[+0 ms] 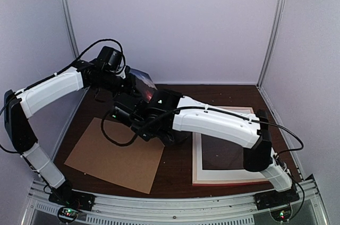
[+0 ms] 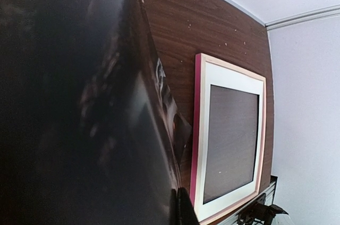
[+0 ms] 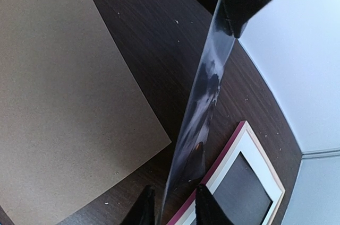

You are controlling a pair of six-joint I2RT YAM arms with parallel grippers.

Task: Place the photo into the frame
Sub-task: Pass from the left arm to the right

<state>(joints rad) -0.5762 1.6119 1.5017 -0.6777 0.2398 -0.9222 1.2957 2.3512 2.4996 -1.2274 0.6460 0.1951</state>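
The photo (image 1: 142,80) is held up off the table on edge, with my left gripper (image 1: 125,79) shut on one border. In the left wrist view its dark print (image 2: 79,103) fills the left side, pinched by the left gripper (image 2: 181,210) at the bottom. Seen by the right wrist camera, the photo (image 3: 204,92) runs edge-on down from the left gripper (image 3: 234,20). Its lower edge hangs between the fingers of my right gripper (image 3: 174,189), which stand apart on either side without touching it. The pink-rimmed frame (image 1: 197,157) lies flat at the right, holding a white mat (image 2: 206,145).
A brown cardboard backing board (image 1: 117,153) lies flat on the dark wooden table (image 1: 175,169) at the left, also shown in the right wrist view as the board (image 3: 64,97). White enclosure walls close in the back and sides. My right arm (image 1: 218,121) crosses above the frame's top edge.
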